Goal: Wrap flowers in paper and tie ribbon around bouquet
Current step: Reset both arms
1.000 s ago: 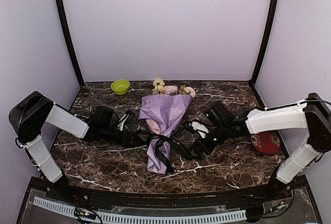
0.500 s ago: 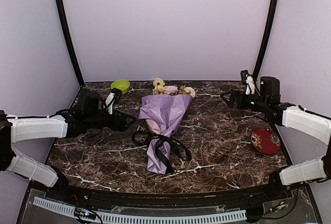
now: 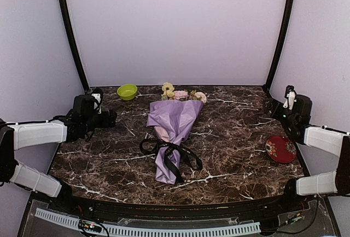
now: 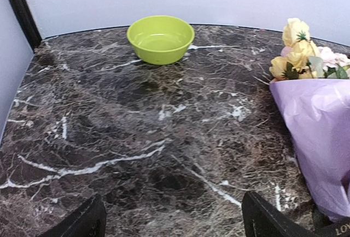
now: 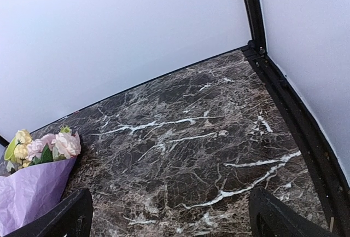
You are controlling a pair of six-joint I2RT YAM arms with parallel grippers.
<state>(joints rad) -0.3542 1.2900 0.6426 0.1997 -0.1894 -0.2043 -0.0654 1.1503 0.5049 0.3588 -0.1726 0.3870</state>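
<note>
Both arms have swung back to the sides, and the left gripper and right gripper are spread wide and empty. The bouquet lies mid-table with the ribbon tied round it, so the job looks finished.

A dark, white-veined marble worktop is seen. At its centre a cone-shaped bouquet in lilac paper is laid, tied with a floppy black ribbon. A round lime-green bowl is set at the far left, and a round red plate near the right edge.
</note>
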